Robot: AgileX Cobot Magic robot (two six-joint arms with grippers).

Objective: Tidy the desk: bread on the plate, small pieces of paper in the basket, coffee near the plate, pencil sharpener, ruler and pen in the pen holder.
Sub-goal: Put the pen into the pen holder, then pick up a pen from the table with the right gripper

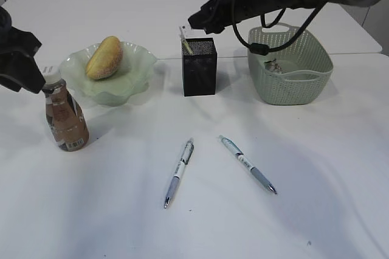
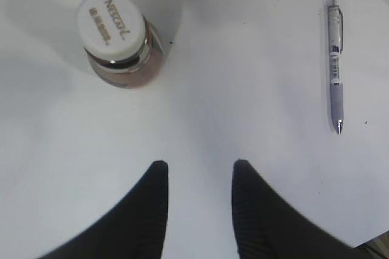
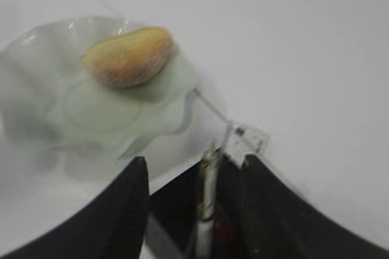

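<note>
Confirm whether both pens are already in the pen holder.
No: two pens lie on the desk, in front of the pen holder.

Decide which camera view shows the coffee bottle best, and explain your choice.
The exterior view: the coffee stands upright on the desk, label and full side visible, by the plate. The left wrist view shows only its white cap and shoulder from above. The right wrist view does not show it.

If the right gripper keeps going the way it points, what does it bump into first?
Probably the black mesh pen holder right below the open right gripper, or the pen standing inside it; depth is unclear.
</note>
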